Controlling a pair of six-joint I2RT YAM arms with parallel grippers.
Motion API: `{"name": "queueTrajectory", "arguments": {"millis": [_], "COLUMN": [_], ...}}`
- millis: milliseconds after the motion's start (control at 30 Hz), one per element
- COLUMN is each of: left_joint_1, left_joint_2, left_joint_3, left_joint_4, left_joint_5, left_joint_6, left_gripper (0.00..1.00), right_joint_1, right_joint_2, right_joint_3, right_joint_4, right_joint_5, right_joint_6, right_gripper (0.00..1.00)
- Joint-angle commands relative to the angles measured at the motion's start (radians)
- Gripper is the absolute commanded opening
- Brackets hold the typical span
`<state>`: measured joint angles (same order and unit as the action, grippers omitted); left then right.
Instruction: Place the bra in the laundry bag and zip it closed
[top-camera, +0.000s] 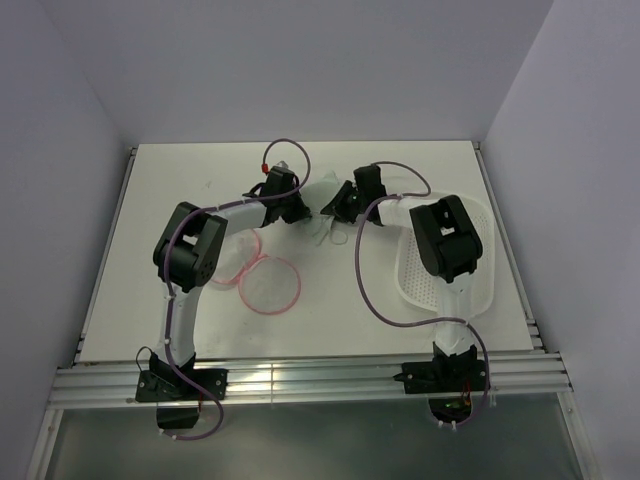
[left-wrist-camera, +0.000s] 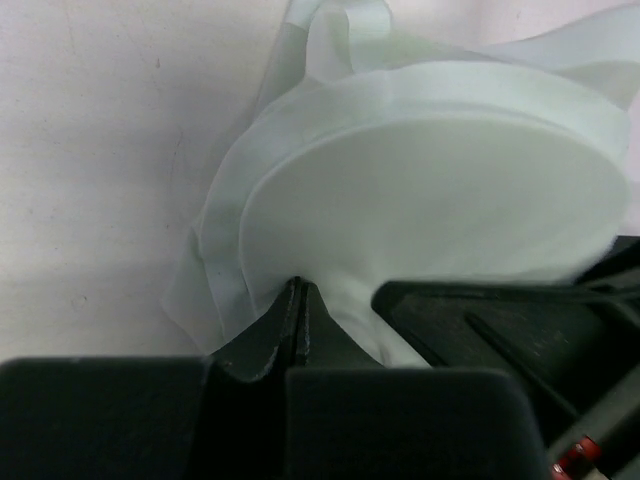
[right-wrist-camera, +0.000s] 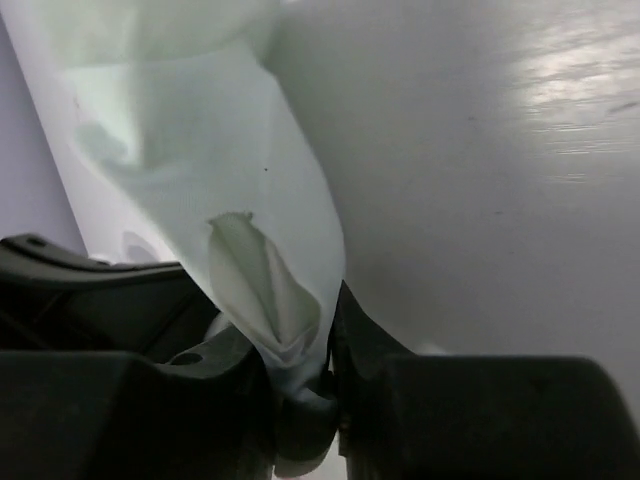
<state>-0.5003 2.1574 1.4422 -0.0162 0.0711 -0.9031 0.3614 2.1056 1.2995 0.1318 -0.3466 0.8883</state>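
Observation:
The bra (top-camera: 322, 196), pale mint-white, is held above the table's far middle between my two grippers. My left gripper (top-camera: 301, 210) is shut on its left edge; in the left wrist view the fingertips (left-wrist-camera: 297, 292) meet at the fabric's hem below a round padded cup (left-wrist-camera: 430, 200). My right gripper (top-camera: 336, 210) is shut on its right side; in the right wrist view a fold of fabric (right-wrist-camera: 200, 150) is pinched between the fingers (right-wrist-camera: 305, 350). The laundry bag (top-camera: 271, 287) lies open on the table nearer me, two pink-rimmed mesh discs, one partly under my left arm.
A white perforated plastic basket (top-camera: 486, 250) sits at the right side of the table, partly under my right arm. Walls close in the table at the back and on both sides. Purple cables loop from both arms.

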Motion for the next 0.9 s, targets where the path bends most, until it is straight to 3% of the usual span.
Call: {"name": "queueTrajectory", "arguments": {"millis": [0, 133, 333, 367, 467, 567, 700, 867], "left_joint_1": [-0.006, -0.004, -0.004, -0.006, -0.006, -0.006, -0.004, -0.003], "left_joint_2": [-0.007, -0.062, -0.224, -0.252, -0.353, -0.418, -0.496, -0.594], "left_joint_3": [0.023, 0.020, 0.055, 0.064, 0.104, 0.159, 0.120, 0.057], "left_joint_4": [-0.019, -0.037, -0.178, -0.241, -0.356, -0.578, -0.822, -0.976], "left_joint_5": [0.039, 0.032, -0.086, -0.158, -0.272, -0.550, -0.775, -0.898], "left_joint_6": [0.023, 0.035, 0.102, 0.115, 0.168, 0.207, 0.185, 0.132], "left_gripper": [0.00, 0.00, 0.17, 0.25, 0.33, 0.40, 0.56, 0.65], "right_joint_1": [0.001, 0.001, -0.001, -0.001, -0.001, 0.001, -0.001, 0.004], "right_joint_2": [0.024, 0.013, -0.056, -0.070, -0.127, -0.189, -0.278, -0.390], "right_joint_3": [0.023, 0.015, -0.022, -0.025, -0.043, -0.055, -0.085, -0.123], "right_joint_4": [0.043, 0.038, 0.029, 0.017, -0.001, -0.035, -0.067, -0.104], "right_joint_5": [-0.026, -0.015, 0.003, 0.001, -0.003, -0.017, -0.041, -0.089], "right_joint_6": [0.011, 0.001, -0.031, -0.040, -0.055, -0.075, -0.091, -0.101], "right_gripper": [0.24, 0.08, 0.03, 0.03, 0.02, 0.01, 0.00, 0.00]}}
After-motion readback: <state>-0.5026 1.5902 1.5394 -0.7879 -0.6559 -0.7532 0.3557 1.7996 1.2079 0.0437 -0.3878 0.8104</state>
